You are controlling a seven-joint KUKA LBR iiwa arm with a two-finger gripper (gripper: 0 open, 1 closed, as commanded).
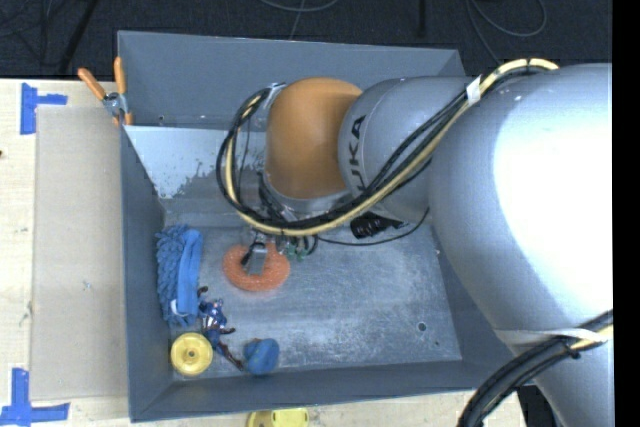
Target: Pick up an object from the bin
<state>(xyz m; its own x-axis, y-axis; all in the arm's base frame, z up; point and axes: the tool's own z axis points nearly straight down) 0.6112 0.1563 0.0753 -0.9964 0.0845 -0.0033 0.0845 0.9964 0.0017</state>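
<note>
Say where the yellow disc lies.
In the camera view, the yellow disc lies in the lower left corner of the bin, below the blue fuzzy cloth and left of a small blue lump.

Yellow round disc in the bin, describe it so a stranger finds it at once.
Go to the lower left corner of the grey metal bin. Below the blue fuzzy cloth lies the yellow round disc, the one yellow thing among blue neighbours.

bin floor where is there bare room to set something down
Bare floor runs from the orange disc to the right wall. The gripper is over the disc. Crowded at the front-left corner: blue cloth, yellow wheel, blue ball.
</note>
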